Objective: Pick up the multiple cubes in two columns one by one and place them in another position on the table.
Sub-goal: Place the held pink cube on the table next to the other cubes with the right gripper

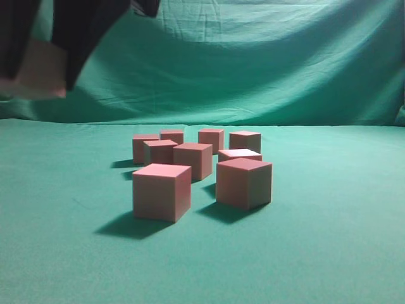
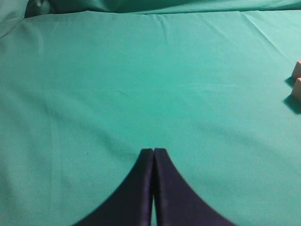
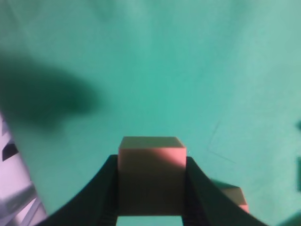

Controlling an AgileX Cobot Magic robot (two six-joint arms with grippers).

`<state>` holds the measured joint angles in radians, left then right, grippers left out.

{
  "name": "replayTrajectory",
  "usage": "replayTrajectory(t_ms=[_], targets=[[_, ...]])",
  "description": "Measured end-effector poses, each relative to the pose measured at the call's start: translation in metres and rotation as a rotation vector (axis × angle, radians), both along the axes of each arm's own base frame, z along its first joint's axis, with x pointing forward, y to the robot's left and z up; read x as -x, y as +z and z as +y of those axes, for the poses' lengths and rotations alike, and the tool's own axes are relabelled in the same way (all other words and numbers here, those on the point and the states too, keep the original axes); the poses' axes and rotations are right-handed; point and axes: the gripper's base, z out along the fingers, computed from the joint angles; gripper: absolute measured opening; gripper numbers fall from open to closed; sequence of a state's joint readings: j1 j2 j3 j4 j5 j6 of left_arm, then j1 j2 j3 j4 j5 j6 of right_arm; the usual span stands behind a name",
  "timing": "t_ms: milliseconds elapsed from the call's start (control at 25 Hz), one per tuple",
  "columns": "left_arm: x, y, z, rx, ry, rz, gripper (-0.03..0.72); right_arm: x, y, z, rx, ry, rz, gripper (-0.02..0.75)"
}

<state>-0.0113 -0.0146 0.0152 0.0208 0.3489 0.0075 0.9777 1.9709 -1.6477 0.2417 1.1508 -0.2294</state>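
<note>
Green cloth covered the table [image 1: 329, 253] and hung wrinkled as a backdrop [image 1: 266, 63] behind it.

Item one: loose cubes [image 1: 243, 182], salmon-pink, nine counted in the exterior view, standing in two rough columns at mid-table. Nearest pair: one at left front [image 1: 161, 191], one at right front, apart from each other. Remaining seven ranged behind them toward the far edge, some overlapping in view. Faces plain; no brand, label or writing legible on any.

Item two: held cube [image 3: 151, 175], same colour. Sat squarely between the black fingers [image 3: 200, 193] of the right gripper [image 3: 151, 188], a finger pressed flat against each side face, jaws partly apart to the cube's width. Raised clear of the cloth. In the exterior view it appeared blurred at upper left, high above the surface and well apart from the group.

Item three: left gripper [image 2: 153, 153], black, fingers [image 2: 164, 188] together with only a thin seam between them, holding nothing, over bare cloth. Two cube edges [image 2: 296, 80] showed at the right margin of that view, well away from its tips.
</note>
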Motion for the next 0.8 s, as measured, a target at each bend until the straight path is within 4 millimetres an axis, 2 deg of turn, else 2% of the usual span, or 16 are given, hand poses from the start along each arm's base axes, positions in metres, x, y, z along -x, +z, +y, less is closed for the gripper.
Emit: replayTrajectory(t_ms=[240,520,800], targets=[[0.000,0.000,0.000,0.000,0.000,0.000,0.000,-0.014,-0.020,-0.002,0.103,-0.162,-0.060,0.265],[0.000,0.000,0.000,0.000,0.000,0.000,0.000,-0.019,-0.051,0.008,0.154,-0.192,-0.099,0.265],[0.000,0.000,0.000,0.000,0.000,0.000,0.000,-0.016,-0.053,0.011,0.187,-0.225,-0.178,0.265]])
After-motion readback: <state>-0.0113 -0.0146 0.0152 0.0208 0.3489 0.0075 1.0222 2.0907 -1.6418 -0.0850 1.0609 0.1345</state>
